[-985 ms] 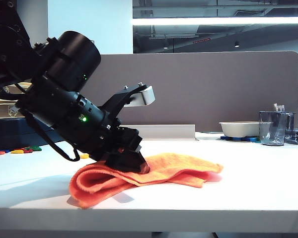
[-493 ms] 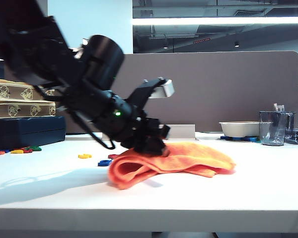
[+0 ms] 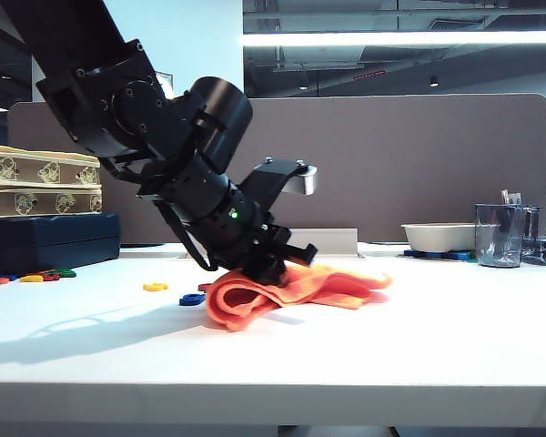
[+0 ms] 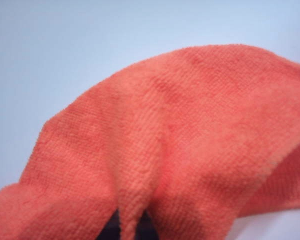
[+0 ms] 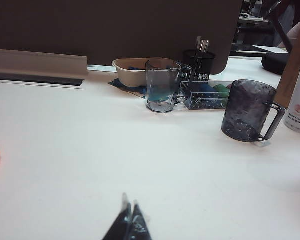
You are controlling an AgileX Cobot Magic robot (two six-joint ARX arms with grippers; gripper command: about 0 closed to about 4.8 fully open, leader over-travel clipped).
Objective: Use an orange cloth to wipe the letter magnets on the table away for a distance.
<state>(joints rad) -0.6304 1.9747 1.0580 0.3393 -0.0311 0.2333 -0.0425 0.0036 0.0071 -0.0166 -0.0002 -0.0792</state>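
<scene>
My left gripper [image 3: 271, 266] is clenched on the orange cloth [image 3: 291, 289], pinning a fold of it to the table [image 3: 419, 337]. My right gripper [image 5: 129, 222] is closed on nothing, parked off the cloth's far side by the cups. The wipe looks barely begun, I judge: the letter magnets [image 3: 192, 299] lie just beside the cloth's bunched end, yellow and blue ones not yet swept, more lying farther off. The cloth is bright, nubbly, folded over itself and rumpled, trailing away from the arm.
</scene>
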